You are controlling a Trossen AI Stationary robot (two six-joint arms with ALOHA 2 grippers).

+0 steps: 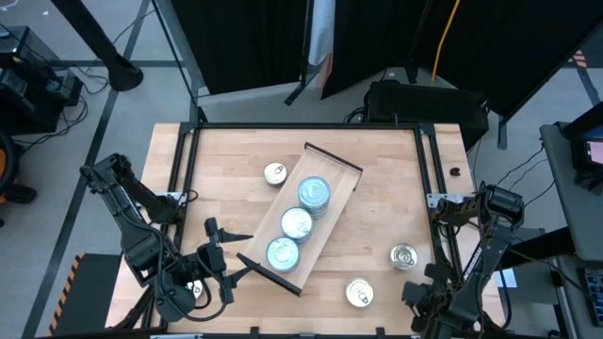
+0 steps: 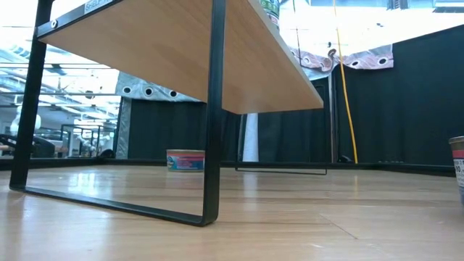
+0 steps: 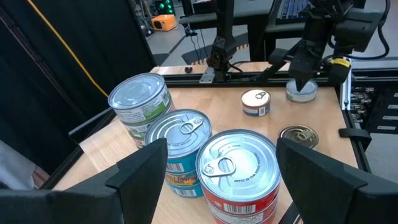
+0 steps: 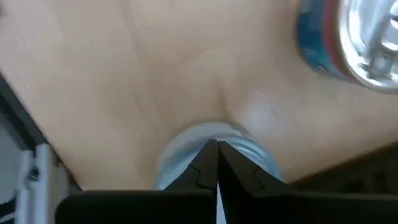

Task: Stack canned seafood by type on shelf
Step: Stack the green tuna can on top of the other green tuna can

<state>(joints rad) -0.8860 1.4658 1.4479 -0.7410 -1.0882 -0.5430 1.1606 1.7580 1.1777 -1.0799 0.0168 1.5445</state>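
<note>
Left gripper (image 1: 219,256), fingers apart, sits lower left by the shelf (image 1: 344,185)'s tin stacks (image 1: 298,224); right gripper (image 1: 412,294), pinched together, lower right.

black curtains (image 1: 245,42) and a yellow cable (image 1: 443,38) behind the butcher-block tabletop (image 1: 377,179).

The butcher-block tabletop (image 1: 226,151) carries the shelf (image 1: 345,181), set diagonally near its middle — three stacks of tins (image 1: 297,223) stand along the board. Directly on the tabletop lie five loose tins (image 1: 275,173) — one beside the shelf, two toward the right near corner, one by the left arm, one under the right gripper.
</note>
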